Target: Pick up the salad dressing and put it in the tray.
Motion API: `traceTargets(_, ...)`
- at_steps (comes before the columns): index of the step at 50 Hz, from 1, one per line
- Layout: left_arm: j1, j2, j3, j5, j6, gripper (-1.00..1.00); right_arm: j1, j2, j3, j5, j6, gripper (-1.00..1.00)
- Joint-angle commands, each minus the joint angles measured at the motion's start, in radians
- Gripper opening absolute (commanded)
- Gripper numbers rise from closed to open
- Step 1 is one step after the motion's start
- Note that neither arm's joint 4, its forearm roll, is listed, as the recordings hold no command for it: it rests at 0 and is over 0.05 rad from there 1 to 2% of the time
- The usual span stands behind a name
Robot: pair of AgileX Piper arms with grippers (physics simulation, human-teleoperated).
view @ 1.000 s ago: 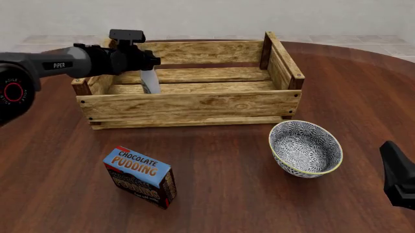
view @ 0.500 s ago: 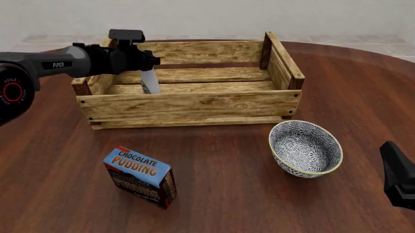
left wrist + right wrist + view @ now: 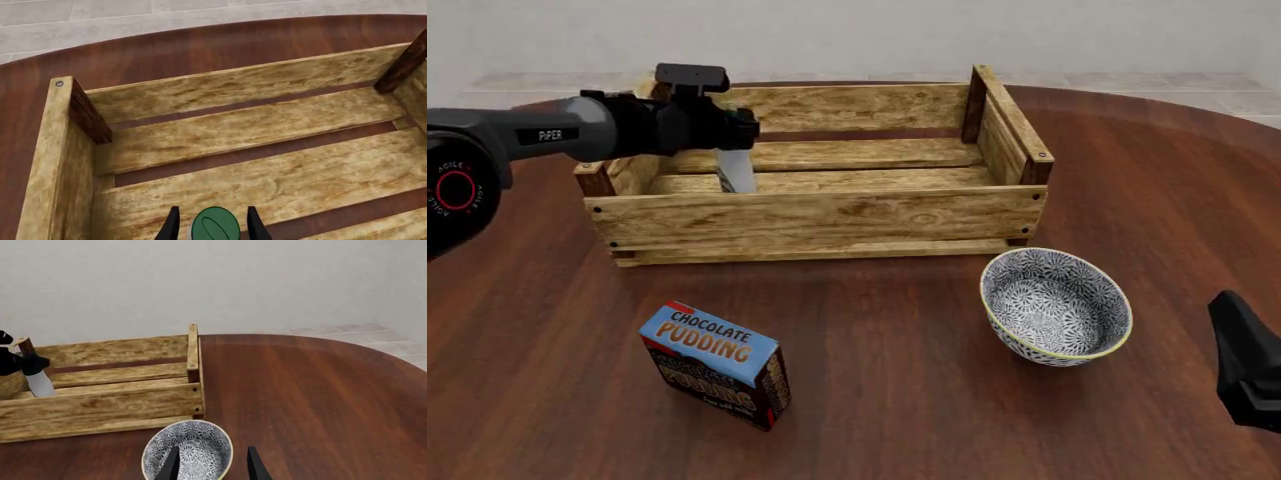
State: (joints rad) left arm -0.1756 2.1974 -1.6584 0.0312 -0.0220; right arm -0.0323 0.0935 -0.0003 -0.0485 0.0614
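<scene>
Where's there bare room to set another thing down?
Most of the tray floor right of the salad dressing is free. Bare table lies between the pudding box and bowl. It is crowded at the tray's left end, under the left claw.

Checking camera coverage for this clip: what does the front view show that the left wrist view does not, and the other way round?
Only the front view shows the pudding box, the bowl, the left arm's body, part of the right arm at the edge, and the bottle's white body standing inside the crate.

Only the left wrist view shows the bottle's green cap between the left gripper fingers, plus the crate's floor slats up close.

Both show the crate and the wooden table.
</scene>
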Motion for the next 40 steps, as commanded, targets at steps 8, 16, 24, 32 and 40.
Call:
traceTargets(8,-0.003,-0.012,0.01,0.005,0.012,1.0,0.002,0.007,0.0,-0.007,0.001,1.0)
traceTargets(16,-0.002,-0.021,0.016,0.004,0.012,1.0,0.004,0.011,0.0,-0.012,-0.001,1.0)
traceTargets(24,-0.001,-0.026,0.014,0.007,0.015,1.0,0.003,0.01,0.0,-0.011,0.0,1.0)
traceTargets(32,-0.004,-0.034,0.007,0.012,0.019,1.0,0.004,-0.009,0.0,0.007,-0.002,1.0)
traceTargets(40,-0.004,-0.042,0.002,0.018,0.021,1.0,0.004,-0.011,0.0,0.008,-0.003,1.0)
